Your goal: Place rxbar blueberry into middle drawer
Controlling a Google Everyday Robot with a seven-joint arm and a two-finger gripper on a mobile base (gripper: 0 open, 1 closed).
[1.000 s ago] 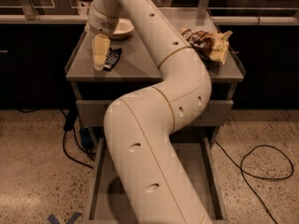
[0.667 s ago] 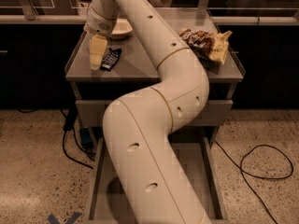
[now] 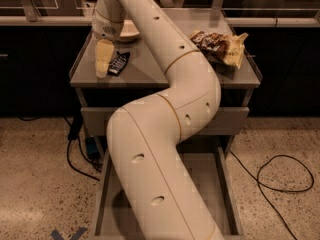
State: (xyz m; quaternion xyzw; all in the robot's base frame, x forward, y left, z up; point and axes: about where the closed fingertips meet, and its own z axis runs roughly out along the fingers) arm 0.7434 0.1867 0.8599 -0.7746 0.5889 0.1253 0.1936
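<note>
The rxbar blueberry [image 3: 119, 63], a small dark navy bar with white lettering, lies flat on the grey cabinet top [image 3: 150, 69] near its left front. My gripper [image 3: 102, 70] hangs from the long white arm and points down just left of the bar, its tip at the cabinet top. It stands beside the bar, not around it. An open drawer [image 3: 102, 199] sticks out low at the cabinet's front, its inside mostly hidden by my arm.
A round off-white bowl [image 3: 129, 31] sits just behind the gripper. A brown-and-yellow chip bag [image 3: 220, 46] lies at the right of the top. A closed drawer front [image 3: 230, 120] is below the top. Black cables [image 3: 280, 176] lie on the floor on both sides.
The gripper has shifted slightly left and down beside the bar. The bar, bowl and chip bag have not moved.
</note>
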